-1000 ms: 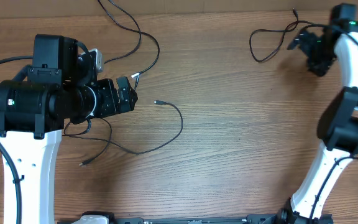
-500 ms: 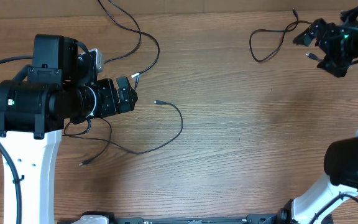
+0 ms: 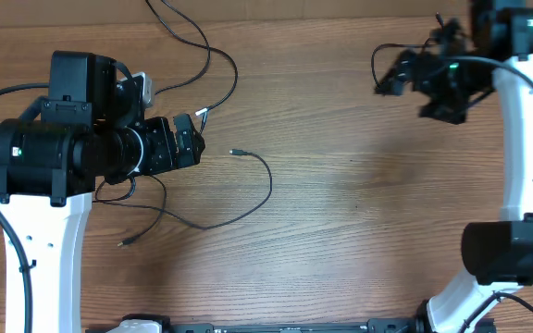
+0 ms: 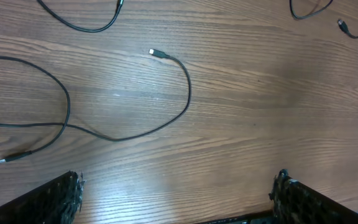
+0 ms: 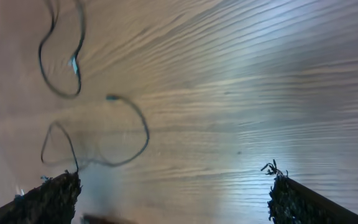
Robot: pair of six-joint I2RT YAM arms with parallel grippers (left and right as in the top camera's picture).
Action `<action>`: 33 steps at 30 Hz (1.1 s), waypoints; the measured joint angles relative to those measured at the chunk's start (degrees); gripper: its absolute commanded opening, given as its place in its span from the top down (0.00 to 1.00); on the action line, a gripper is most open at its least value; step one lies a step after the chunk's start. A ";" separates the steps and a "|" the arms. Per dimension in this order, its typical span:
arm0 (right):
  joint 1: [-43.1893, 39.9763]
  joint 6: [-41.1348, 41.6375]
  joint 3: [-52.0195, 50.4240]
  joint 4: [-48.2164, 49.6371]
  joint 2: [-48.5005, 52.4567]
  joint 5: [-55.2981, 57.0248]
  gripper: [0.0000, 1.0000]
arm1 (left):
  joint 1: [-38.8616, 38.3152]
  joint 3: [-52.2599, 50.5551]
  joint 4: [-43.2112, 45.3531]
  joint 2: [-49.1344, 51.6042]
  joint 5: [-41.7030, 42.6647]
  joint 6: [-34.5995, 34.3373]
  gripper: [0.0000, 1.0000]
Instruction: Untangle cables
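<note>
Thin black cables (image 3: 270,181), silvery-plugged, are spread in loose loops toward the tabletop's (image 3: 359,240) left edge and far right corner. Left gripper (image 4: 178,186) and right gripper (image 5: 174,180) are held wide open, empty.

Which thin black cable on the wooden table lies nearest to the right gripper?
The small looped cable at the far right, just beside the right gripper; the other cables lie far off on the left side.
</note>
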 measured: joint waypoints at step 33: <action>29.14 15.28 -32.04 28.11 -0.02 8.94 0.00 | 0.00 -0.02 0.00 0.00 -0.02 0.00 0.01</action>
